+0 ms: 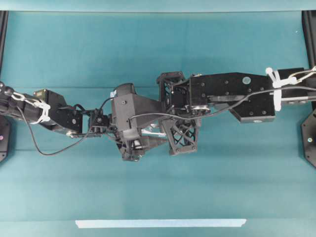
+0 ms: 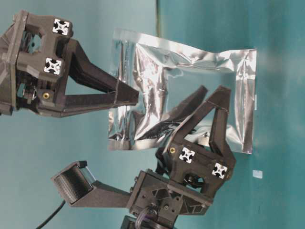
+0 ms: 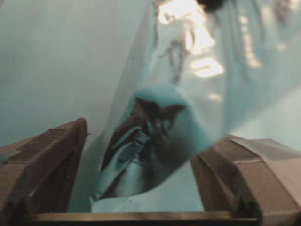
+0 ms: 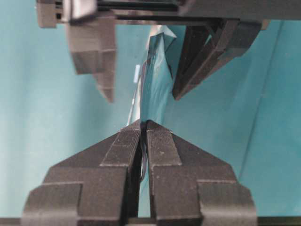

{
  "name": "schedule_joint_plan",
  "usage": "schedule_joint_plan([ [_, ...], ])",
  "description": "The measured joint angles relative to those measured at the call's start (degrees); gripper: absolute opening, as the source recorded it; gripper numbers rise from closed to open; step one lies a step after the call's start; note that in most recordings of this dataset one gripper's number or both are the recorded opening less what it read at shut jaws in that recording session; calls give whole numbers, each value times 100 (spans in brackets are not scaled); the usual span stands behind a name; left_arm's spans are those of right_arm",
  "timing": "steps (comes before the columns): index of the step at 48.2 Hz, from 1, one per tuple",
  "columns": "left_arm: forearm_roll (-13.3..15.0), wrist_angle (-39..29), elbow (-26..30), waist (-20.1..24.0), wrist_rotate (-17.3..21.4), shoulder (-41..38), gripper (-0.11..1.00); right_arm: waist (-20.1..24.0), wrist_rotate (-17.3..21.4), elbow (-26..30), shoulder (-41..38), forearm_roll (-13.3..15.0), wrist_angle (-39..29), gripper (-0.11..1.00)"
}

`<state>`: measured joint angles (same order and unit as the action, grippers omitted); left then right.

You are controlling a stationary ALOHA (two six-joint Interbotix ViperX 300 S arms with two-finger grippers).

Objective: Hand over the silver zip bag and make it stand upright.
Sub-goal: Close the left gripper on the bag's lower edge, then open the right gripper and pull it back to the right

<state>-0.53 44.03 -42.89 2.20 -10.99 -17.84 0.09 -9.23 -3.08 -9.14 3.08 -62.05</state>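
Handing over mid-air: the silver zip bag [image 2: 190, 90] hangs above the table [image 1: 59, 49], pinched at one edge by the right gripper [image 4: 143, 125], its fingers [image 4: 162, 141] pressed together on the foil. Left gripper [image 3: 141, 188] has its jaws spread wide on either side of the bag's opposite end, one finger [image 3: 47, 165] on each side, neither one clearly touching the foil. In the right wrist view the bag runs edge-on from the closed jaws up into the gap between the left fingers.

Step in hand, as I judge it: the receiving grasp of the handover, not yet made. Next move calls for the left jaws to close squarely on the bag's edge before the right lets go; after that the bag needs turning so its bottom faces the table and setting down to stand. Risk: thin foil can buckle or slip if the grip lands only on the crinkled seal.

Pose: from overhead both arms meet near the table's middle, wrists nose to nose, left arm reaching in from the left, right arm stretched long from the right. Strip of pale tape [image 1: 160, 223] lies near the table's front edge, well apart from the action
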Motion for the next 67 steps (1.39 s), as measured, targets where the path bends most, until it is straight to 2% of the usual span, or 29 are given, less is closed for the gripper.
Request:
schedule_joint_plan([
  [3, 0, -9, 18, 9, 0, 0, 74, 9, 0, -9, 0, 0, 0, 5],
  [13, 0, -272, 26, 18, 88, -9, 33, -9, 0, -18, 0, 26, 9, 5],
  [39, 0, -325, 26, 0, 352, -44, 31, -18, 18, -70, 9, 26, 79, 5],
  [54, 0, -334, 26, 9, 378, -53, 31, -26, 18, -167, 0, 26, 202, 5],
  [61, 0, -334, 9, 9, 439, -53, 29, -44, 123, -229, 9, 26, 325, 5],
  [64, 0, -334, -9, 9, 448, -53, 29, -44, 158, -246, 18, 9, 352, 8],
  [67, 0, -325, -35, 9, 448, -53, 29, -44, 202, -255, 18, 9, 378, 19],
])
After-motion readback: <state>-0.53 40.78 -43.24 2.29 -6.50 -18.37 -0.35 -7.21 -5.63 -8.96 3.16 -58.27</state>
